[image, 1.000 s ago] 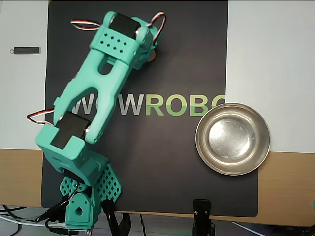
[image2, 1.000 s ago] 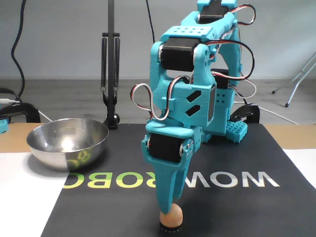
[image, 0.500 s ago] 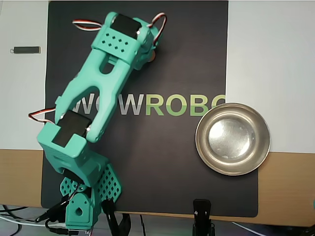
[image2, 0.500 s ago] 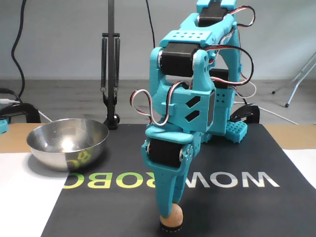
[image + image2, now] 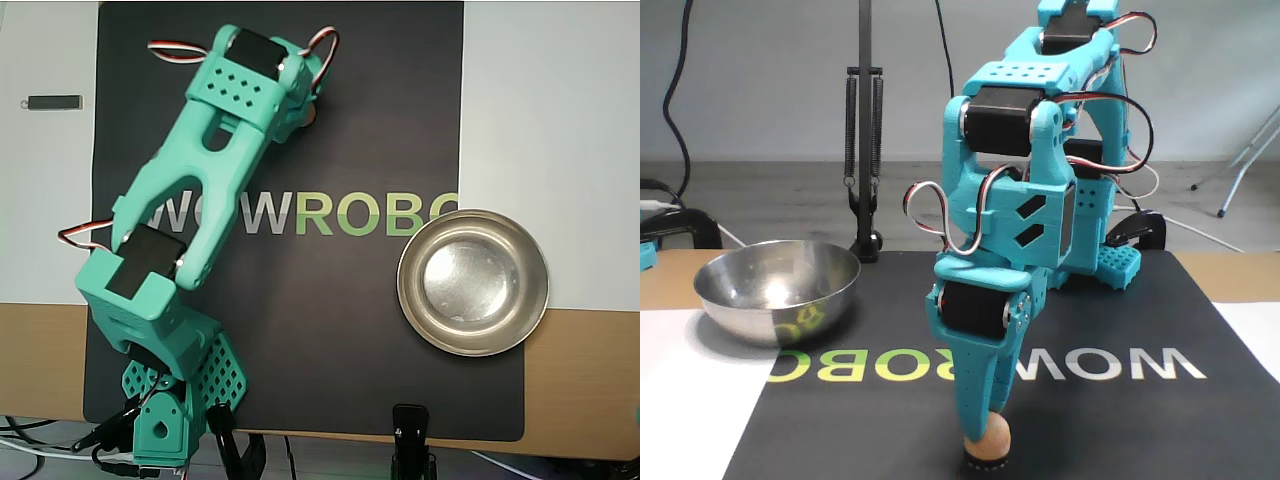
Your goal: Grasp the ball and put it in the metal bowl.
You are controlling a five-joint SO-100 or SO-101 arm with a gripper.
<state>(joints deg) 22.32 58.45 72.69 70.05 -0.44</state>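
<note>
The ball [image 5: 987,441] is a small pale orange-tan sphere resting on a little black ring at the near edge of the black mat. My teal gripper [image 5: 980,415] points straight down, its tips touching the ball's top from behind. The fingers overlap in the fixed view, so their opening does not show. From overhead, only a sliver of the ball [image 5: 312,116] peeks out beside the wrist, which hides the fingers. The metal bowl [image 5: 412,300] sits at the mat's right edge in the overhead view and looks empty. In the fixed view the metal bowl [image 5: 777,295] is at the left.
The black mat [image 5: 330,330] carries WOWROBO lettering. The arm's base [image 5: 165,410] stands at its lower left in the overhead view, next to a black clamp [image 5: 410,430]. A small dark bar [image 5: 52,101] lies on the white surface. A black stand [image 5: 864,150] rises behind the bowl.
The arm has sunk slightly over the last second, bringing the fingertips lower onto the ball. Ball and bowl have stayed in place.
</note>
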